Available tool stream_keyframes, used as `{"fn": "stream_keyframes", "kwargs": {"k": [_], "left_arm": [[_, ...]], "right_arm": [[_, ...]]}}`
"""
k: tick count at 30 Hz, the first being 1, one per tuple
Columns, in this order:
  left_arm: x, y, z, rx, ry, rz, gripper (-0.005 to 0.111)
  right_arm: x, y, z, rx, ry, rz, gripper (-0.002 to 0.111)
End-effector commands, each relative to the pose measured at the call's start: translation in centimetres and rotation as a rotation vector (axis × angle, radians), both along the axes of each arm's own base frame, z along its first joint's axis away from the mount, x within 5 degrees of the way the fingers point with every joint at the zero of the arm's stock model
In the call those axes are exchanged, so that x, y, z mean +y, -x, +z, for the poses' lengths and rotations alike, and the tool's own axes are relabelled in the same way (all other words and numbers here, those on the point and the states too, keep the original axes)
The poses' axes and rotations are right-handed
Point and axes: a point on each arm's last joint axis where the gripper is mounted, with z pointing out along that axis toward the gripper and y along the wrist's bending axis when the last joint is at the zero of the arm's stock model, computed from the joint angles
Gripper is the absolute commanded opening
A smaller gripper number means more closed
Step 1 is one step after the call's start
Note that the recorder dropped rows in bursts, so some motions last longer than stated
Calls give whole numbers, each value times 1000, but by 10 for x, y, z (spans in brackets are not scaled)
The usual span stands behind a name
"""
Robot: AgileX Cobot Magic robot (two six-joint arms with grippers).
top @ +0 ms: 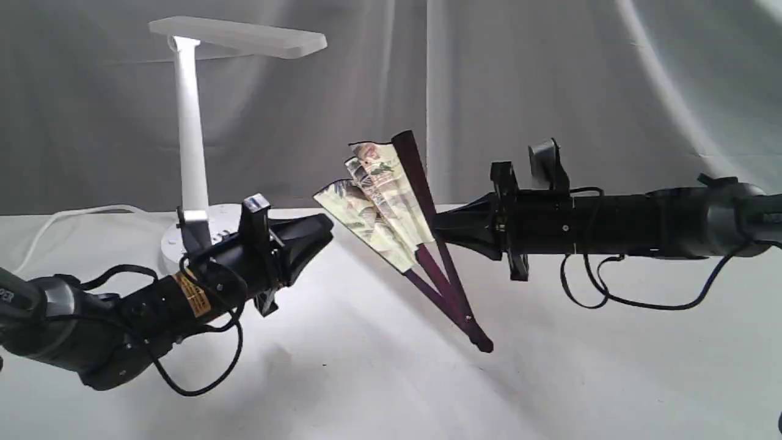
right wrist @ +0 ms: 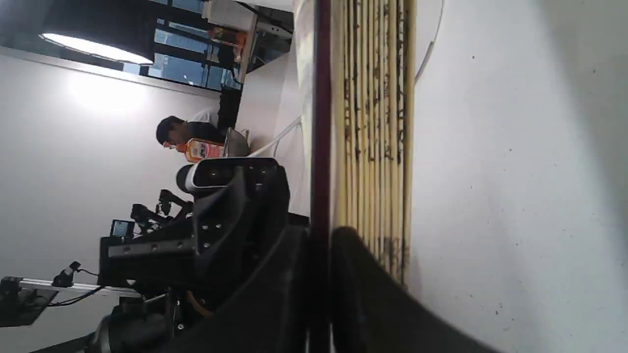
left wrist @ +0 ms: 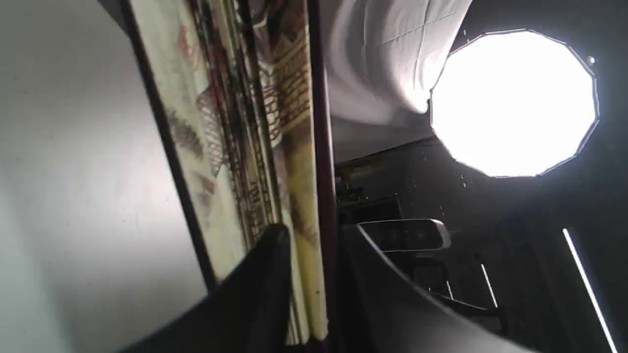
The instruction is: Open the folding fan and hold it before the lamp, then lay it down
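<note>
My right gripper (top: pixel 436 227) clamps the half-spread folding fan (top: pixel 382 201) by its rib. Left gripper (top: pixel 328 226) is short of the outer fold, not gripping it.

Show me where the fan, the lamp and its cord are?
folding fan (top: pixel 379 201): exterior view, painted paper leaf.
lamp (top: pixel 190 134): exterior view, upright post.
cord (top: pixel 73 212): exterior view, stretch left of the base.

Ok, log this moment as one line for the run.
folding fan partly open, tilted | right tool shut on outer rib | left tool short of opposite edge, not gripping | lamp upright behind left tool
</note>
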Motion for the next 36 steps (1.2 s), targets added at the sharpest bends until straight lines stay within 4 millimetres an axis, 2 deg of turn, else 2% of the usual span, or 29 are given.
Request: {"fn": "stream_keyframes", "kwargs": {"k": [1,5,8,14,25,33,36], "left_arm": [[2,-6,2,15,15,37,35],[4,-8,-2,42,-8,60,57],[5,-9,-4,63,-28,74,64],[5,-9,-6,75,-43,78,64],[12,-12,-9,101,-64,114,64],[16,-8,-13,109,-110,40,64],[14,-7,-9,91,-67,17,64]], "right_arm": [[1,1,2,6,-22,9,0],[1,1,2,10,-23,8,0],[5,3,2,22,-23,18,0],[27,9,1,30,-18,67,0],[39,14,1,44,-5,102,0],[42,15,24,-7,-23,99,0],[43,16,28,-17,-23,103,0]]}}
